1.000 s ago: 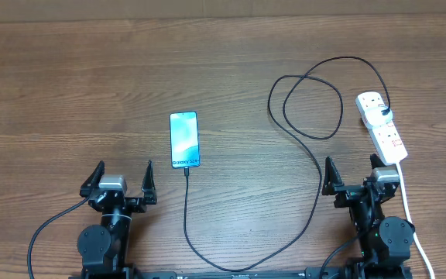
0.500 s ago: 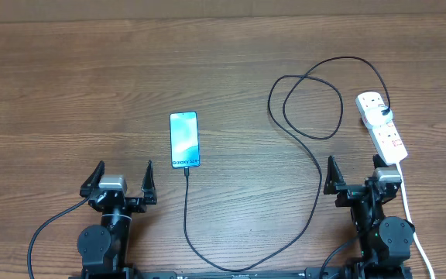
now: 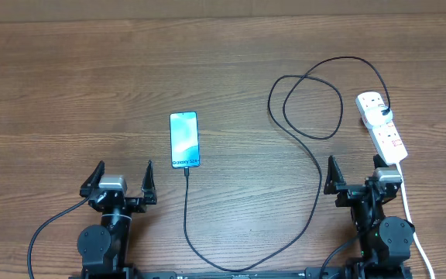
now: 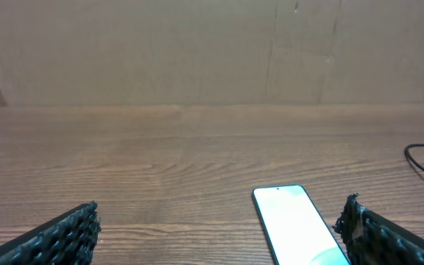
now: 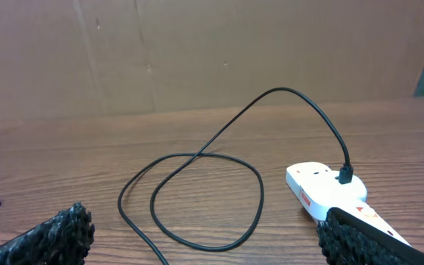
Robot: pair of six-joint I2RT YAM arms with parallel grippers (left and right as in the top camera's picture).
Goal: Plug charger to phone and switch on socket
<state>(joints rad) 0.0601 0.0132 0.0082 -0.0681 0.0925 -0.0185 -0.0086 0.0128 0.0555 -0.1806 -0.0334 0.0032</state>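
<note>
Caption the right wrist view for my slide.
Black charger cable loops across the wooden table, plugged into the white power strip.

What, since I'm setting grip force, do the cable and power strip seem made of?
Cable: black, matte, probably a rubbery plastic sheath; it lies in loose loops. Power strip: white, smooth, likely hard moulded plastic; rigid, rounded casing.

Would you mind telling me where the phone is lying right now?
In the overhead view the phone lies screen-up, left of centre, just beyond and right of the left gripper, with the charger tip at its near edge.
</note>
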